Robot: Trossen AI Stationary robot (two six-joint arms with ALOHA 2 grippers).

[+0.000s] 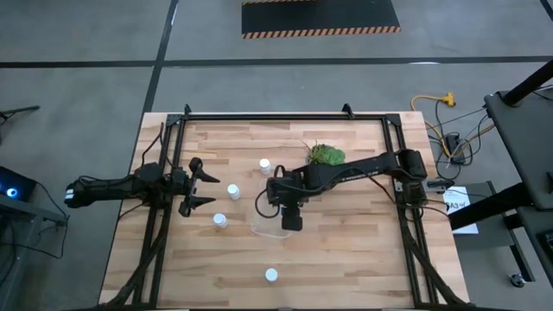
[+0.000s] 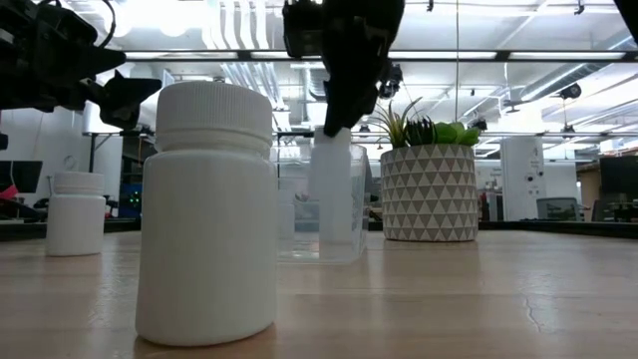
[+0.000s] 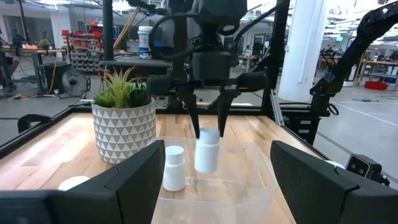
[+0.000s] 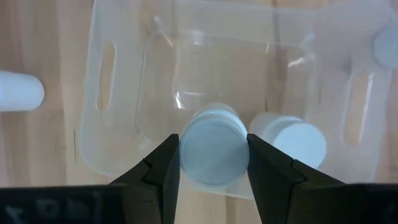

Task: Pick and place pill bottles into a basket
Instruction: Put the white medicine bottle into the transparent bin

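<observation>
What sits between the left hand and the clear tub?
In the high view, two pill bottles stand between the left hand and the tub; otherwise bare wood.

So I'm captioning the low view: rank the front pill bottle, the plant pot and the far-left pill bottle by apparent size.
1. Front pill bottle, though only nearness enlarges it.
2. Plant pot.
3. Far-left pill bottle.

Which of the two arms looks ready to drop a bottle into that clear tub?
The right. Its gripper already holds a pill bottle directly over the basket, beside one already inside. The left gripper waits, jaws open, off to the side.
</observation>
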